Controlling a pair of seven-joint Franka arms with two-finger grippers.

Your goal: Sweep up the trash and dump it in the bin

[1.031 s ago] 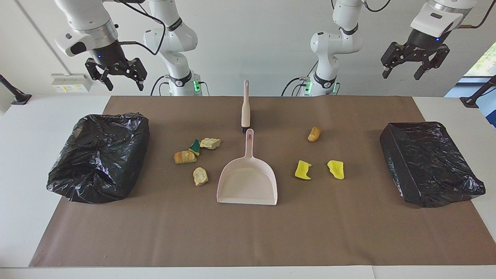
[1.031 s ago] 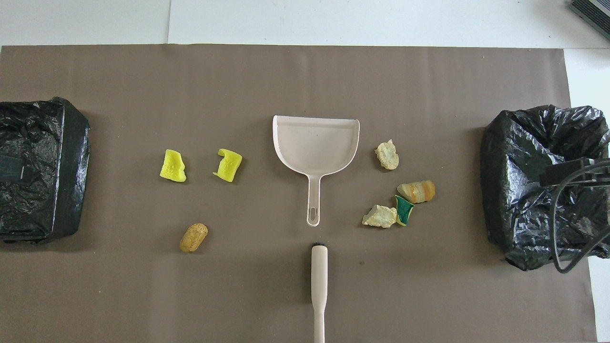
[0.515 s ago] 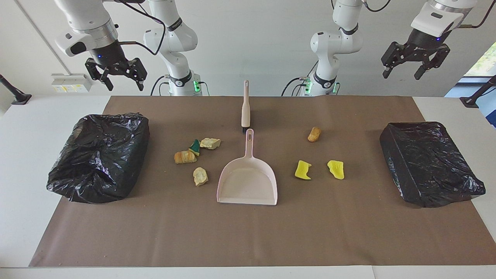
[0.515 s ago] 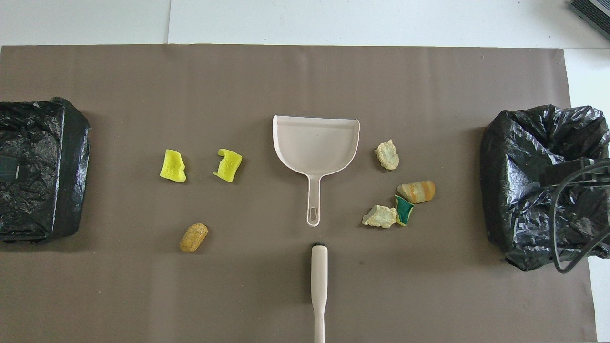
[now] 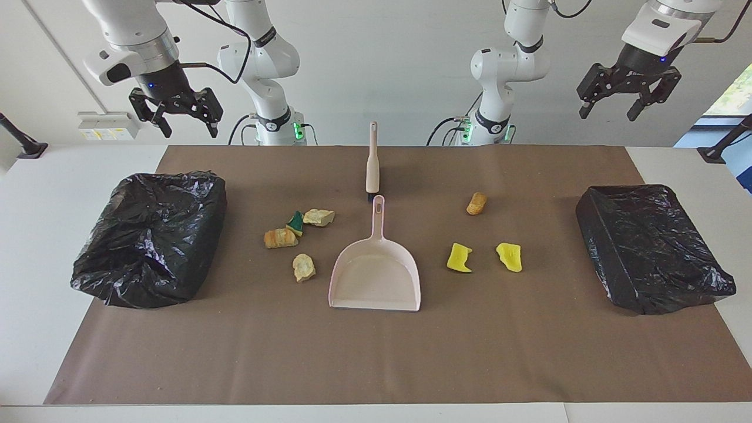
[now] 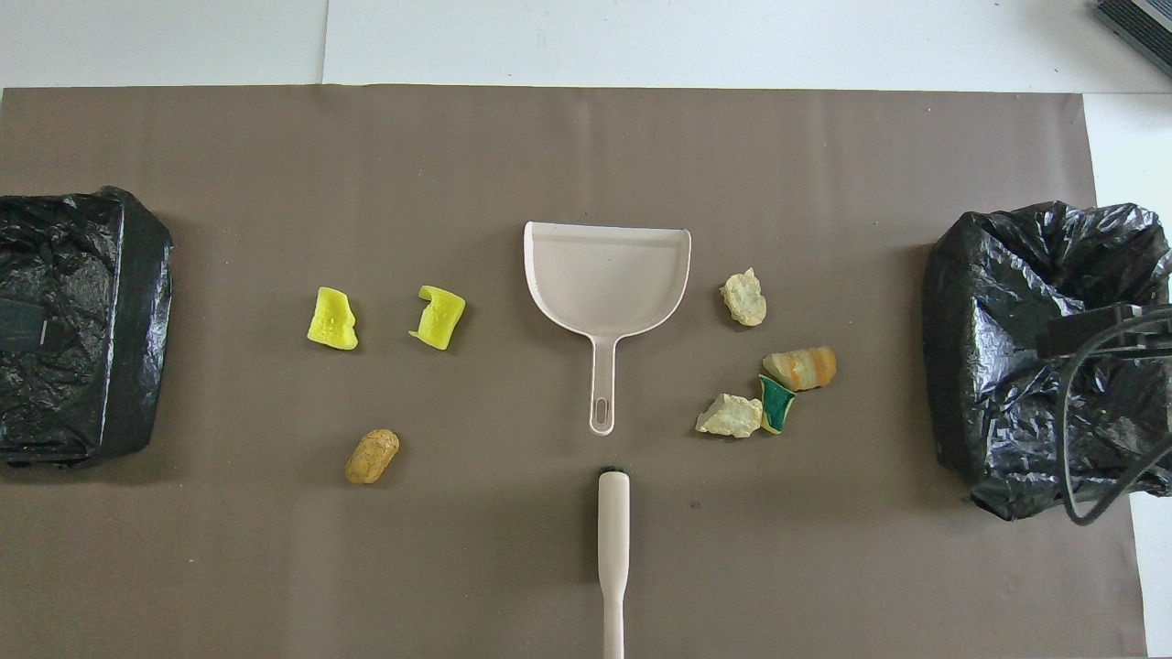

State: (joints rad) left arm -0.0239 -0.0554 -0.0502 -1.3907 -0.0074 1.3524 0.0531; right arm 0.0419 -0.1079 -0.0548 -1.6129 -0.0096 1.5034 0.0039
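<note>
The trash is seven lumps on the brown mat. Two bright yellow lumps (image 5: 459,258) (image 5: 509,257) and an orange-brown one (image 5: 476,203) lie toward the left arm's end. A tan lump (image 5: 304,267), an orange-striped one (image 5: 279,238), a green one (image 5: 295,222) and a pale tan one (image 5: 319,217) lie toward the right arm's end. The pink dustpan (image 5: 376,276) lies mid-table, handle toward the robots. The beige brush (image 5: 372,158) lies nearer the robots. My right gripper (image 5: 187,126) and left gripper (image 5: 610,111) hang high, open and empty, each over its own end.
A black-bagged bin (image 5: 150,235) stands at the right arm's end of the mat and another (image 5: 652,247) at the left arm's end. The brown mat (image 5: 376,358) covers most of the white table.
The left gripper has stayed where it was in the air. Nothing on the table has moved.
</note>
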